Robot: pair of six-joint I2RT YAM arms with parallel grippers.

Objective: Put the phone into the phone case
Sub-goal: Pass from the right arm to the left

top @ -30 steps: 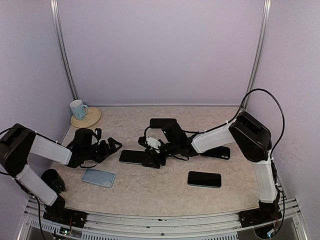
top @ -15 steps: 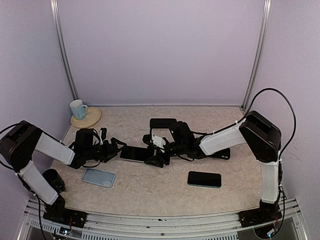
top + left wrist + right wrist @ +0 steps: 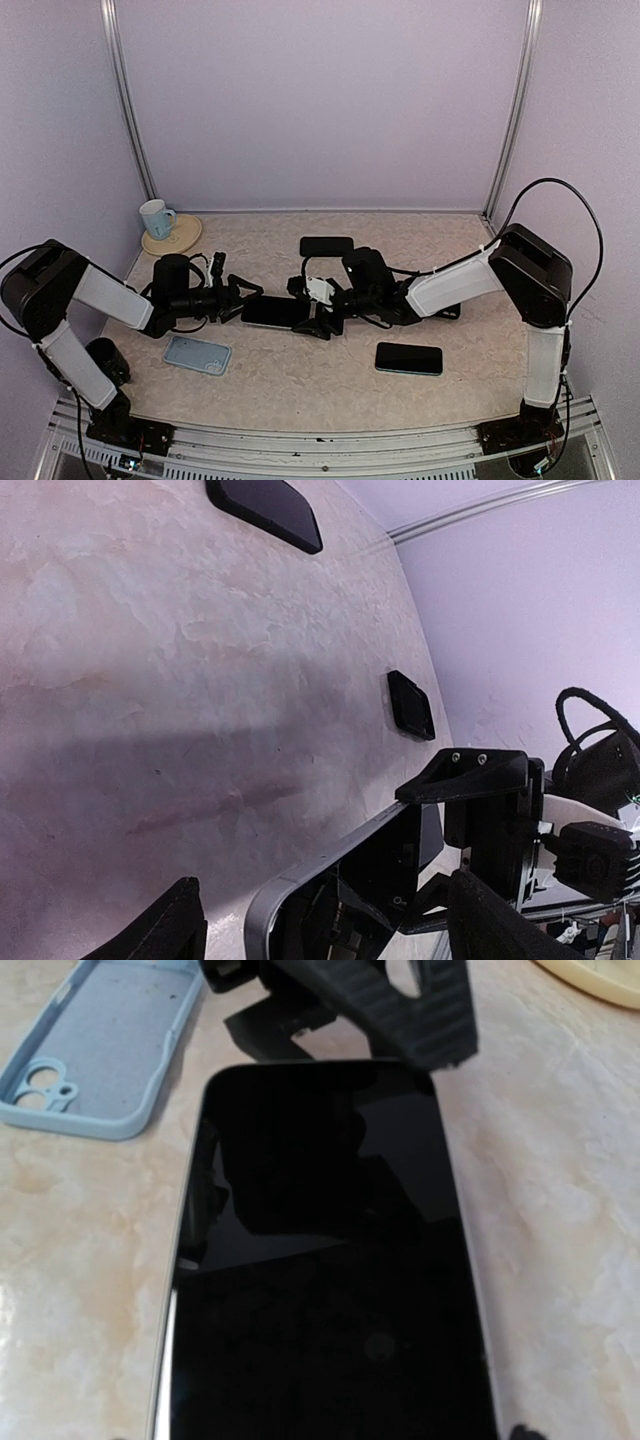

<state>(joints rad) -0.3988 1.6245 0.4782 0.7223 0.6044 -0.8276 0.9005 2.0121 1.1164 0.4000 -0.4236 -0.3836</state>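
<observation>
1. One pale blue phone case [image 3: 197, 354] lies open side up at lower left of the overhead frame. A spare black phone [image 3: 409, 358] lies at lower right.
2. At mid-frame, my right gripper [image 3: 318, 320] is clamped on the right end of the phone [image 3: 275, 312].
3. My left gripper [image 3: 245, 302] straddles the phone's left end, its fingers spread and not touching it.
4. Farther up lies another black phone [image 3: 327, 245], and a cup [image 3: 155, 217] stands at upper left.

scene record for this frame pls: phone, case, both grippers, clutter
phone: screen up, mid-table, between the two grippers
case: light blue, empty, open side up, near-left of phone
left gripper: open, fingers straddle phone's left end
right gripper: at phone's right end, grip unclear
spare phones: at least two, near right and far centre
mug: far left, on coaster
</observation>
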